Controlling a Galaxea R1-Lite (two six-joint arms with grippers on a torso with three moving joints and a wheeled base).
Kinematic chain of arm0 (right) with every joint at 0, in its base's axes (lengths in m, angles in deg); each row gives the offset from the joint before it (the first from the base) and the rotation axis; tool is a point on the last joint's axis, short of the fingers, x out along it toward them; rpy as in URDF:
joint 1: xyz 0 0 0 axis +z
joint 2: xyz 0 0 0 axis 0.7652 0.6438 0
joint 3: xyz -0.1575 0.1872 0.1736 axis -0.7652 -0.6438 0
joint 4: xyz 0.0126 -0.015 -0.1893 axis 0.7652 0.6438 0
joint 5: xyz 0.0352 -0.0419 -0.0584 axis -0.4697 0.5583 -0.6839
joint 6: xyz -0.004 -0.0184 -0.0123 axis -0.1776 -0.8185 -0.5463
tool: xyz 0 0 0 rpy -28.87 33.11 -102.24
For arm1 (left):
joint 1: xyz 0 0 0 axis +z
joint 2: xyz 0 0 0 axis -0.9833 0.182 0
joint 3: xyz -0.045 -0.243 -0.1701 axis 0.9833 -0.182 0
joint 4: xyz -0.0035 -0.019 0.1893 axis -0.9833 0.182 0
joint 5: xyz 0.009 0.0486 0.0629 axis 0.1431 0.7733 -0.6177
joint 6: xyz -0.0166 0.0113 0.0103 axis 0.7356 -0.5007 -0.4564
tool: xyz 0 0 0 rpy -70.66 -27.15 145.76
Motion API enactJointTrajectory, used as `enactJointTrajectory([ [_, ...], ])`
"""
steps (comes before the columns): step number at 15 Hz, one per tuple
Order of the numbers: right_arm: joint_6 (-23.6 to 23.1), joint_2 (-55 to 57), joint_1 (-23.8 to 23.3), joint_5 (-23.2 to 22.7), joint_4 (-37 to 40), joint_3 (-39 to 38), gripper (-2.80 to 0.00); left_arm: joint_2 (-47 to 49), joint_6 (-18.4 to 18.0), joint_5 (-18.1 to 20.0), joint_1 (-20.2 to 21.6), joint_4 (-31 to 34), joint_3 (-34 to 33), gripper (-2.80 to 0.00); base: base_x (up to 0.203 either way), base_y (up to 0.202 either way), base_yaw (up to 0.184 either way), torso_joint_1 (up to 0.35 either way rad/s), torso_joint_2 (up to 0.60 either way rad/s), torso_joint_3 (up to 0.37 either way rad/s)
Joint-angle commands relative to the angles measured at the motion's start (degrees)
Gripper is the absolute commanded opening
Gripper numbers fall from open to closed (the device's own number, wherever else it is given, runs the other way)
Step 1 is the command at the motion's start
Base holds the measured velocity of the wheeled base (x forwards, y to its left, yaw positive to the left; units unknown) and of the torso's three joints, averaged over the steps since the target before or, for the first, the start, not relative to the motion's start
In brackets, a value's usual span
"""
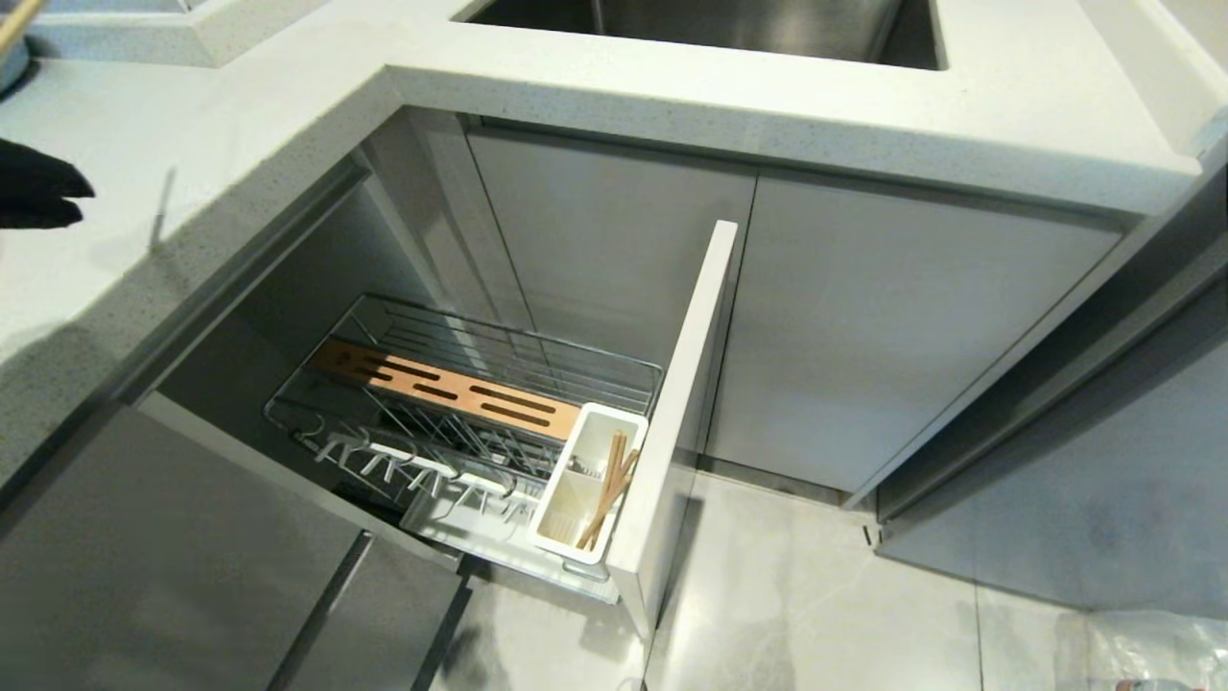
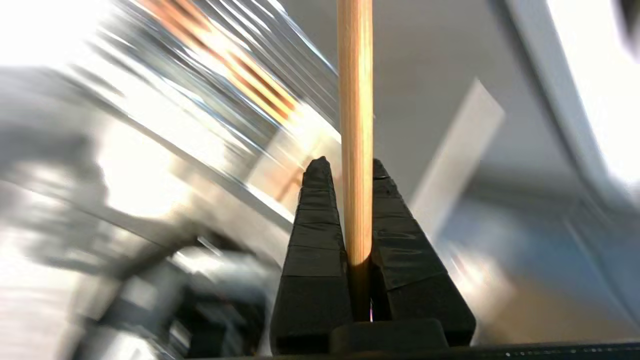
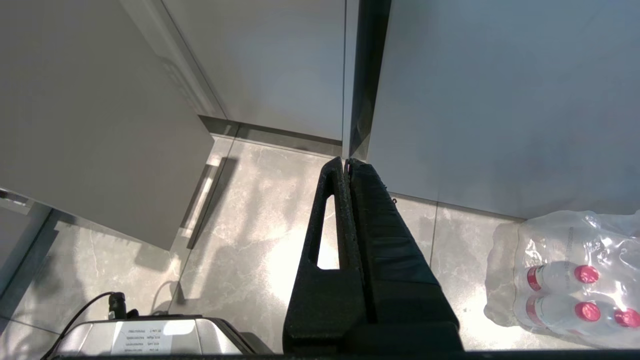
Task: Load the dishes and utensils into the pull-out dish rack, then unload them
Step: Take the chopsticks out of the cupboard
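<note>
The pull-out dish rack (image 1: 460,384) stands drawn out under the counter, a chrome wire basket with a slotted bamboo strip (image 1: 451,389). Its white utensil cup (image 1: 585,489) holds wooden chopsticks (image 1: 609,485) leaning inside. My left gripper (image 1: 43,197) hovers over the countertop at the far left, well above and to the left of the rack. It is shut on one wooden chopstick (image 2: 355,75), which runs between the fingers and past their tips (image 2: 350,165). My right gripper (image 3: 347,161) hangs shut and empty above the floor. The edge of a blue dish shows on the countertop at the far left.
The pale cabinet front (image 1: 672,403) fixed to the rack juts out beside the cup. A steel sink (image 1: 720,24) sits in the countertop (image 1: 240,125) behind. A wooden stick (image 1: 19,24) shows at the far-left corner. A wrapped pack of bottles (image 3: 570,270) lies on the floor tiles.
</note>
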Motion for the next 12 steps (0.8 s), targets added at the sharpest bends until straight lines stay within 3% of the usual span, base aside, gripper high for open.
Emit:
enactJointTrajectory([
  [1, 0.03, 0.00, 0.01, 0.00, 0.01, -0.09, -2.80, 0.11, -1.47, -2.96, 6.94, 0.20, -0.33, -2.80, 0.000, 0.000, 0.000, 0.000, 0.00, 0.000],
  [4, 0.03, 0.00, 0.01, 0.00, 0.01, -0.09, -2.80, 1.97, -6.17, -5.47, 22.46, -1.29, -1.18, -2.80, 0.000, 0.000, 0.000, 0.000, 0.00, 0.000],
  [6, 0.03, 0.00, 0.01, 0.00, 0.01, -0.09, -2.80, 3.25, -8.97, -6.06, 30.16, -5.21, -2.97, -2.80, 0.000, 0.000, 0.000, 0.000, 0.00, 0.000],
  [10, 0.03, 0.00, 0.01, 0.00, 0.01, -0.09, -2.80, 8.43, -10.70, -5.47, 38.04, -10.43, -4.65, -2.80, 0.000, 0.000, 0.000, 0.000, 0.00, 0.000],
  [12, 0.03, 0.00, 0.01, 0.00, 0.01, -0.09, -2.80, 11.24, -11.37, -1.62, 41.39, -11.98, -4.11, -2.80, 0.000, 0.000, 0.000, 0.000, 0.00, 0.000],
])
